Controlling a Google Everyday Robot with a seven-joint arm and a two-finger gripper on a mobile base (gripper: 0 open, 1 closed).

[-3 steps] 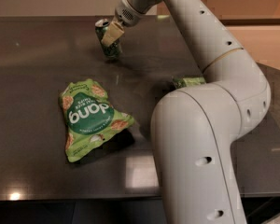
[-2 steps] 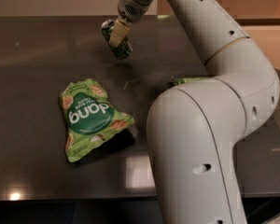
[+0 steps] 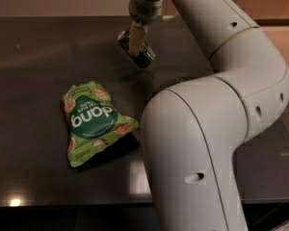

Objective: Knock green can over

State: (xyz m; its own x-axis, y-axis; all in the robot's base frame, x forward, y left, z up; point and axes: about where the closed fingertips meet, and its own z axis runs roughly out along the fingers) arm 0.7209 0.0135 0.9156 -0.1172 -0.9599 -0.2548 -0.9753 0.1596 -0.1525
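The green can [image 3: 143, 57] is a small dark can at the back middle of the dark table [image 3: 38, 57]. It leans steeply, its silver top up and to the left, its base down and to the right. My gripper [image 3: 135, 38] comes down from above and is opening around the green can, with one pale finger [image 3: 134, 40] lying across the can's front. The can's far side is hidden behind the gripper.
A bright green crinkled snack bag [image 3: 94, 121] with white lettering lies flat at the left middle of the table. My large white arm [image 3: 197, 143] fills the right side and hides the table behind it.
My gripper has moved right and toward the camera with the green can. The can has gone from nearly upright to a steep lean. The snack bag has not moved.
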